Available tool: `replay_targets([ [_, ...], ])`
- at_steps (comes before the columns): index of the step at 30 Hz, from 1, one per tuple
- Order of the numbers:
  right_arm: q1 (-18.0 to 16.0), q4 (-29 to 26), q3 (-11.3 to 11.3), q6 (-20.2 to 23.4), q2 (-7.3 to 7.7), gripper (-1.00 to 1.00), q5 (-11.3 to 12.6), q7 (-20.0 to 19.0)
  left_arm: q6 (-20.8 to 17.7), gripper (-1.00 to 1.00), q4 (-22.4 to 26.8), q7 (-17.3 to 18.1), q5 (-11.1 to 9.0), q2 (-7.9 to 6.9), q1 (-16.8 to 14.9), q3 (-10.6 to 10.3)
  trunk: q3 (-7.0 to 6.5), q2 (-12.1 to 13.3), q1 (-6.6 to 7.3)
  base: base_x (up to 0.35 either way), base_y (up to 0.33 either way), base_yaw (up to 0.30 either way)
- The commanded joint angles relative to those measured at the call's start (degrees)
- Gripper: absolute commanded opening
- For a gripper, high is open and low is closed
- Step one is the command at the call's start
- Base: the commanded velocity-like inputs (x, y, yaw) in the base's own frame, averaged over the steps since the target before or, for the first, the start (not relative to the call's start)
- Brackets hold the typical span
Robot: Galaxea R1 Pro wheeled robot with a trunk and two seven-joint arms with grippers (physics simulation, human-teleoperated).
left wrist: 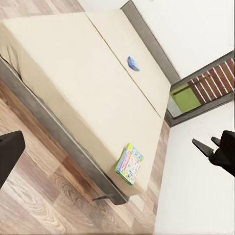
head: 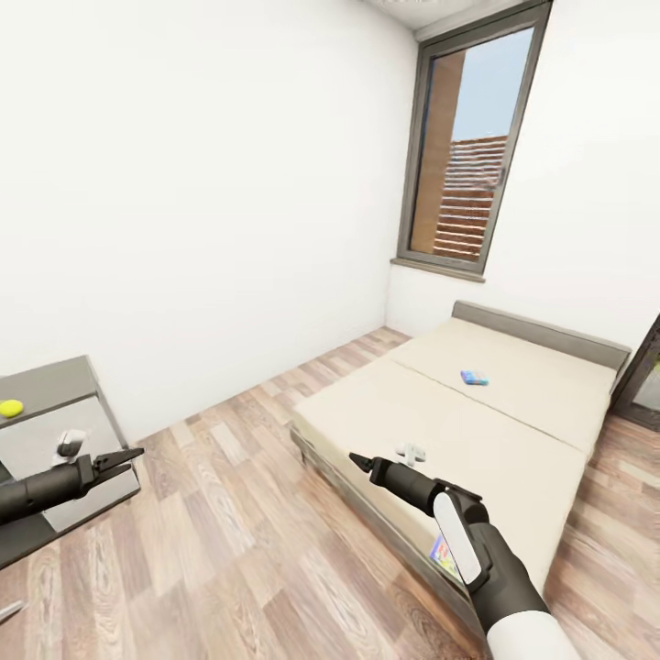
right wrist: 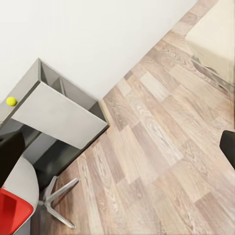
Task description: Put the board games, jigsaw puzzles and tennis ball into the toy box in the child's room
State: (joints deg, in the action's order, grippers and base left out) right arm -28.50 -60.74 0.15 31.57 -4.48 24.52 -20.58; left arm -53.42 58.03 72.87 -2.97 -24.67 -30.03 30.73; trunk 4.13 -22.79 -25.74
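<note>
On the beige bed lies a small blue board game, well back on the mattress. A large green-edged board game rests at the bed's near corner; in the head view my right forearm hides most of it. The yellow tennis ball sits on the table's lower dark grey end unit and shows again in the right wrist view. My left gripper hangs open beside that unit. Over the floor by the bed's near edge, my right gripper is open and empty. The toy box and jigsaw puzzles are out of view.
Wood-plank floor stretches between the table's end and the bed. A small pale grey part of my own wrist shows against the mattress near my right gripper. A chair with a red seat stands by the table. A tall grey-framed window is behind the bed.
</note>
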Motion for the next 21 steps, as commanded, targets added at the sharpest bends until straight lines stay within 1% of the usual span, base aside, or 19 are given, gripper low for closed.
replay_targets([
  [1, -0.06, -0.02, -0.06, 0.35, -0.02, 1.00, 0.26, 0.01, -0.54, 1.00, -0.02, 0.08, -0.19, -0.03, -0.03, 0.03, 0.10, -0.13, -0.04, 0.000, 0.287, -0.272],
  [15, -0.06, 0.06, -0.06, 0.33, 0.08, 1.00, 0.26, 0.01, -0.54, 1.00, -0.02, 0.08, -0.19, -0.03, -0.03, 0.03, -0.41, -0.13, -0.04, 0.000, 0.266, -0.272],
  [18, -0.06, 0.09, -0.06, 0.33, 0.08, 1.00, 0.26, 0.01, -0.54, 1.00, -0.02, 0.08, -0.19, -0.03, -0.03, 0.03, -0.52, -0.13, -0.04, 0.000, 0.197, -0.272],
  [21, -0.06, 0.09, -0.06, 0.33, 0.09, 1.00, 0.26, 0.01, -0.54, 1.00, -0.02, 0.08, -0.19, -0.03, -0.03, 0.03, -0.63, -0.13, -0.04, 0.000, 0.098, -0.272],
])
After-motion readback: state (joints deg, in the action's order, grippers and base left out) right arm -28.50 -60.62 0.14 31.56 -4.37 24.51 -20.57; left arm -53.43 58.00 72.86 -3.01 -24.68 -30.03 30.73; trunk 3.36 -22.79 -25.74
